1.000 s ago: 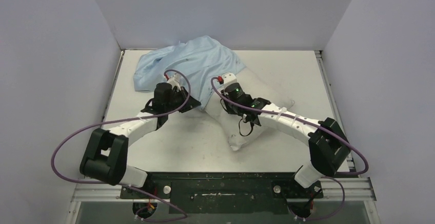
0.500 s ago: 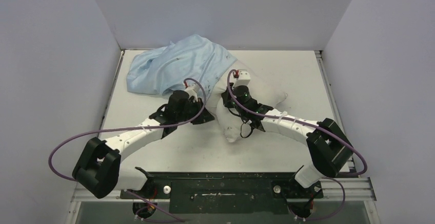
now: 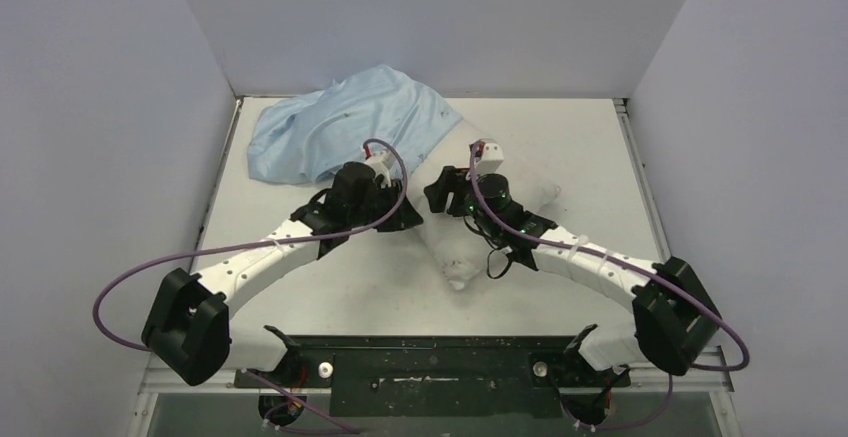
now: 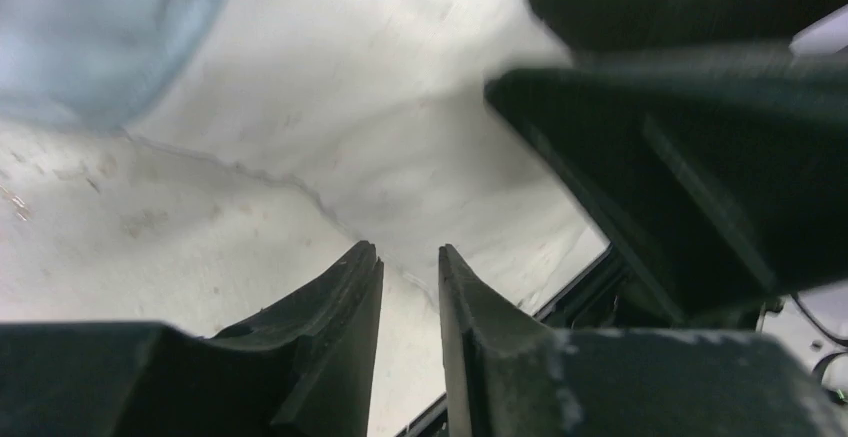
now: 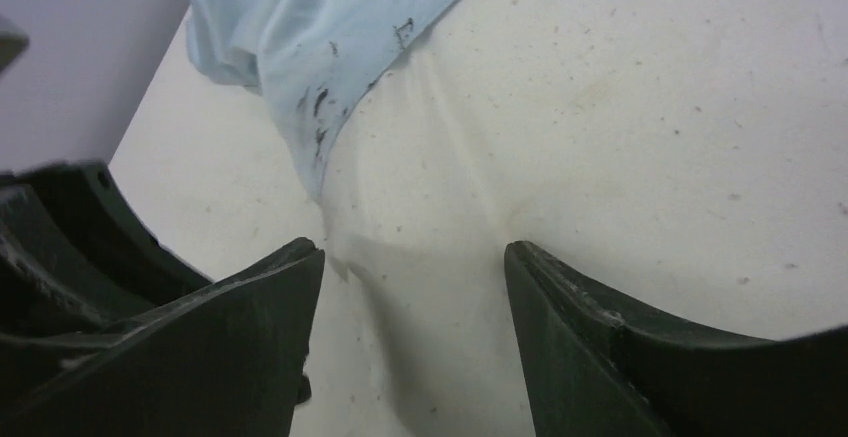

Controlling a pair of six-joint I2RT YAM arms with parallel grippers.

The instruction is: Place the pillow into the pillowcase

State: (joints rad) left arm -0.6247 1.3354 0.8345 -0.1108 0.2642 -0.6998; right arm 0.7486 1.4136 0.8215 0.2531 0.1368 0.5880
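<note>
The pillow (image 3: 448,249) lies on a slant across the middle of the table (image 3: 330,292). Its far end is tucked under or into the pillowcase (image 3: 340,127), which is heaped at the far-left corner. We cannot tell how much of the pillow is truly inside, but most of it shows bare, so we judge the job far from done. The right gripper (image 5: 410,262) hangs over the pillow's top just beside the blue hem, fingers spread wide with nothing between them. The left gripper (image 4: 408,277) is raised at the pillow's left edge with its fingers drawn close and only a narrow slit between them; we cannot tell whether they pinch the seam. The two grippers are very near each other, and the right one's dark body fills much of the left wrist view, so our first fear is a knock if either swings inward. A grab by the right gripper here might also take the pillow alone, or pillow and hem together, and pushing would then bunch the case against the back wall (image 3: 430,27) instead of opening it. The thin cloth could slip free too and fold its mouth shut. The case reaches the far and left edges, hemmed in by walls, while open table shows near us and to the right, so we judge pulling safest that way.
</note>
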